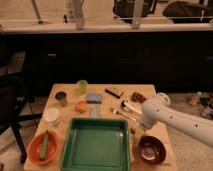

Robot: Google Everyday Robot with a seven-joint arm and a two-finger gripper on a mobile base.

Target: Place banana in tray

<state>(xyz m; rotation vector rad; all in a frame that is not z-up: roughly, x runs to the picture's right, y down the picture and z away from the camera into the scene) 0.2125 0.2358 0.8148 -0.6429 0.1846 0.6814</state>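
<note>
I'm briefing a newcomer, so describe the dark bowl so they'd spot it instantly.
On the wooden table, find the big green tray at the front. The bowl sits right of it at the front corner, in front of the gripper. It is round and dark maroon, unlike the orange dish on the left.

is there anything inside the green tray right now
No, the tray shows only bare green floor; the gripper is beside its right rim.

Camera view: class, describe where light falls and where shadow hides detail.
In the camera view, the top ledge glares pale; cabinets behind the table sit in shadow; the tray and white arm are well lit; the end effector, right of the tray, is shaded beneath the arm.
</note>
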